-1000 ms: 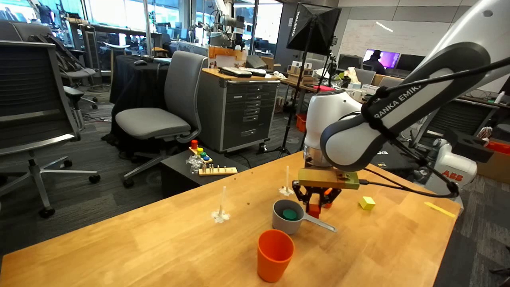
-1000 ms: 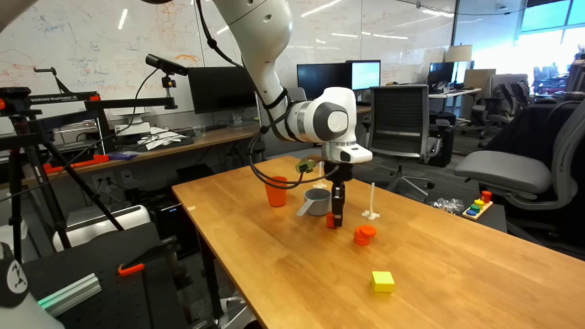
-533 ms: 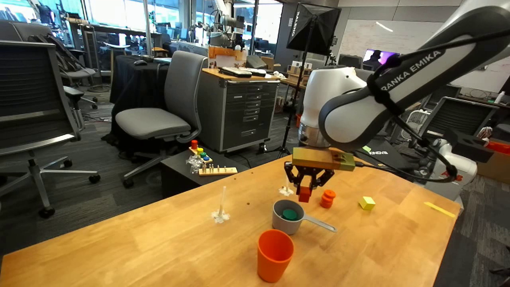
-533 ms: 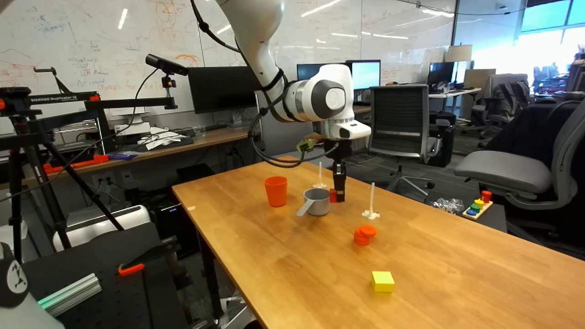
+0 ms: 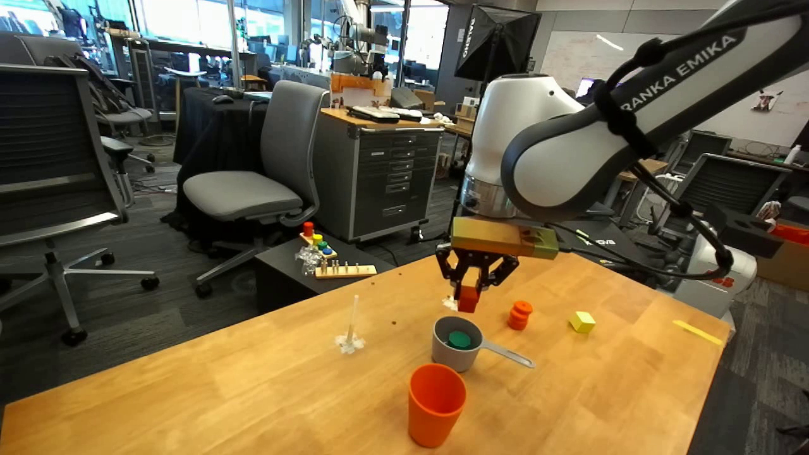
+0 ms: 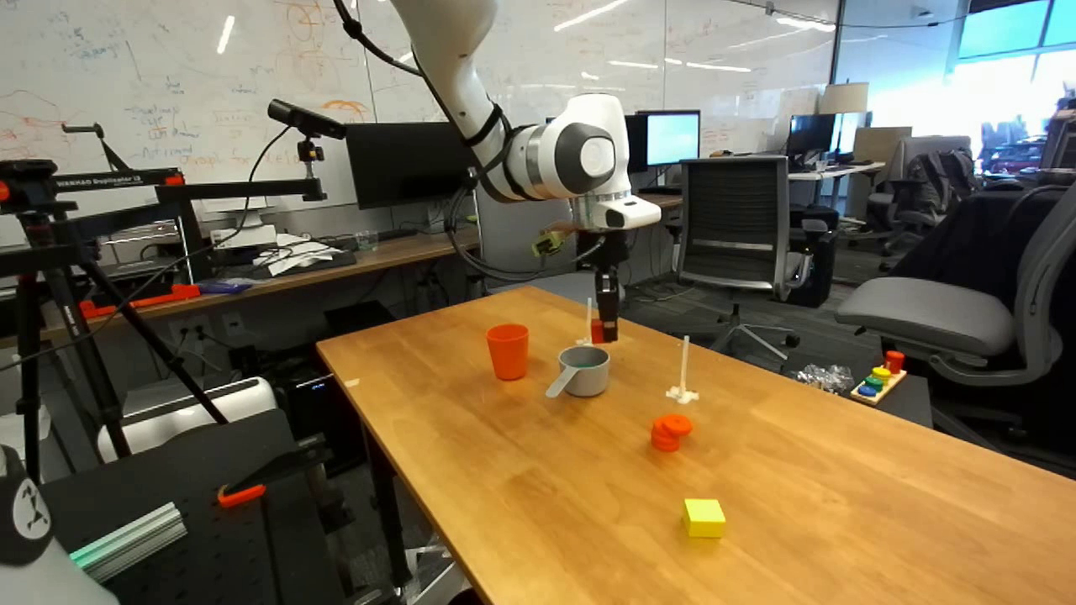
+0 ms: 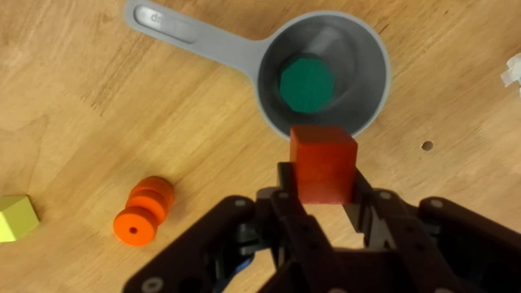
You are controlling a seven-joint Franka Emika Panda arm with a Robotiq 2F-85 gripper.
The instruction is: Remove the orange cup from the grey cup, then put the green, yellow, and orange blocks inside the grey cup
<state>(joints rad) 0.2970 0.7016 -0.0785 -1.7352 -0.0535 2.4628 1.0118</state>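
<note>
The gripper [image 7: 322, 185] is drawn in to the width of a red block [image 7: 325, 162] (presumably the sentence's orange one), pinching it by two opposite sides so that its free end juts out ahead. The block hangs in the air beside the grey cup [image 7: 354, 69], overlapping its near rim in the wrist view, though whether any of it is truly over the opening is hard to tell. It looks hard and light, its flat faces unlikely to slip; a low release should limit any bounce.

The green block [image 7: 307, 84] lies inside the grey cup, and the orange cup [image 5: 435, 420] stands upright and apart on the table [image 5: 189, 392]. The yellow block [image 6: 704, 518], well away from both, seems equally stiff and light, best taken by opposite upright faces. The grey cup is probably plastic, easily nudged by a bumped rim.
</note>
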